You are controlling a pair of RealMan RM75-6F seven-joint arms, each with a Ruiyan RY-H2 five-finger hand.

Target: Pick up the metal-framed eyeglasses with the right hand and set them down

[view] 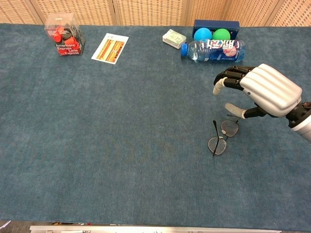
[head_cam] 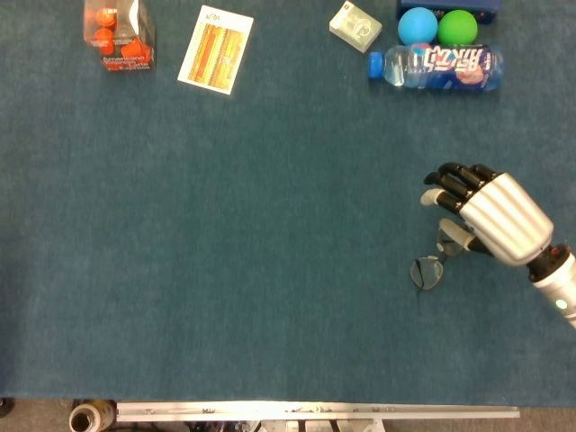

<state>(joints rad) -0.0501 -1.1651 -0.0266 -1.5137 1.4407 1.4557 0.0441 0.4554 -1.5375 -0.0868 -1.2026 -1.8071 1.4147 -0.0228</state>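
the glasses lie flat on the blue table, right of centre, one lens nearer the front edge and the other just beyond it, a temple arm stretched out along their left side. the right hand hovers above and just to the right of them, back plate up, fingers curved forward and apart, thumb pointing down toward the farther lens; it holds nothing, and no contact with the frame is visible. in the head view the thumb overlaps the farther lens, while the nearer lens lies clear of the hand. along the far edge: a water bottle on its side, a blue ball and a green ball in front of a dark blue box, a small pale box, a striped card and a clear box of red pieces. the left hand is out of sight.
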